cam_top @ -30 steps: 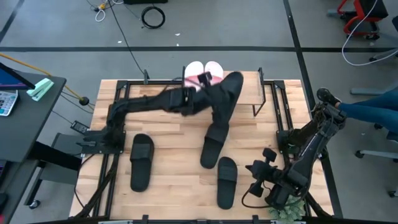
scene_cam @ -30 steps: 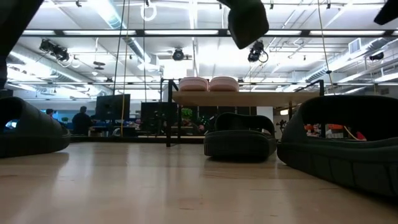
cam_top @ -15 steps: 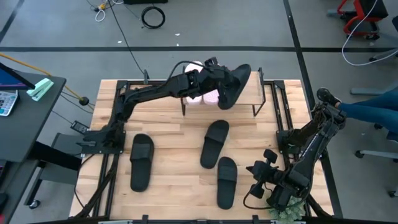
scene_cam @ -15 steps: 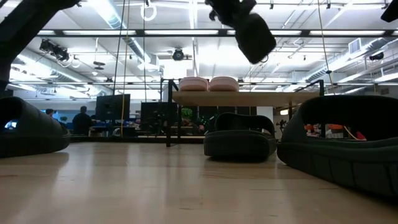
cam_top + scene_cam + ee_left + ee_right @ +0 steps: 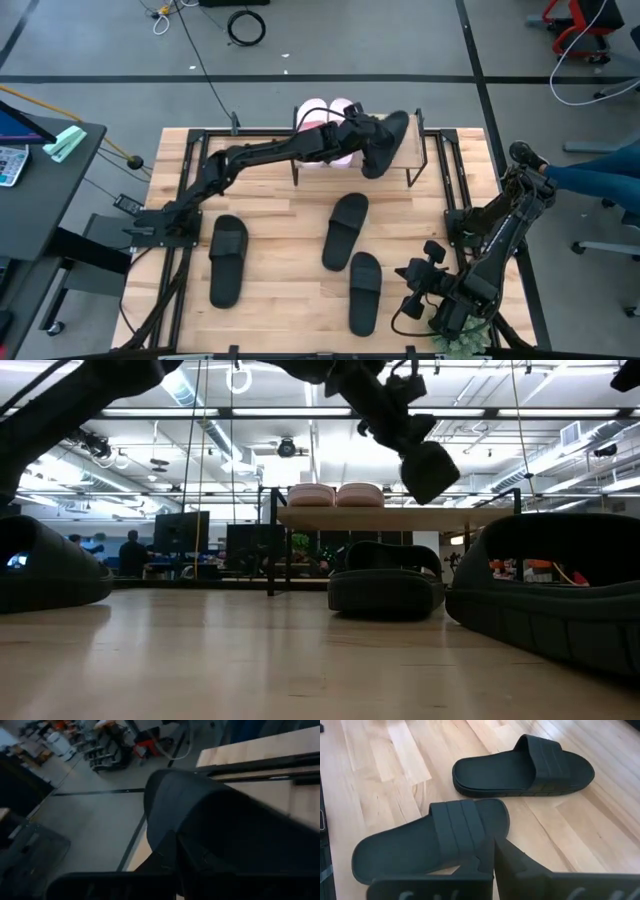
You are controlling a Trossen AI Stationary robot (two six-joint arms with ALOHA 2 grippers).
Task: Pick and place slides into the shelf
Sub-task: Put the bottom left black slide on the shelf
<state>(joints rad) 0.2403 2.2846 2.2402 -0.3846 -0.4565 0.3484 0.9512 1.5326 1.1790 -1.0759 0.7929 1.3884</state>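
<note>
My left gripper [image 5: 362, 136] is shut on a black slide [image 5: 387, 138] and holds it in the air over the shelf [image 5: 413, 150] at the table's far edge. In the low view this slide [image 5: 425, 465] hangs just above the shelf's wooden board [image 5: 400, 517]. Two pink slides [image 5: 326, 112] lie side by side on that board. Three more black slides lie flat on the table [image 5: 228, 260] [image 5: 346, 230] [image 5: 364, 291]. My right gripper [image 5: 494, 867] is shut and waits by the right near corner, pointing at two of them. My left gripper pinches the black slide between its two fingers [image 5: 175, 855]; the slide itself hides which part they grip. The slide is lifted clear and tilted. Its free rounded end [image 5: 428, 470] slants down from the gripper toward the table's right, over the board.
The shelf's black metal frame [image 5: 296, 165] stands along the far edge, with bare board [image 5: 402, 155] to the right of the pink slides. Black rails run along the table's left [image 5: 185, 255] and right [image 5: 455, 200] sides. People and desks show in the room beyond.
My left gripper has carried the black slide from above the table's middle toward the far edge and to the right, over the shelf. The slide has turned about in the hold and has come down closer to the board.
</note>
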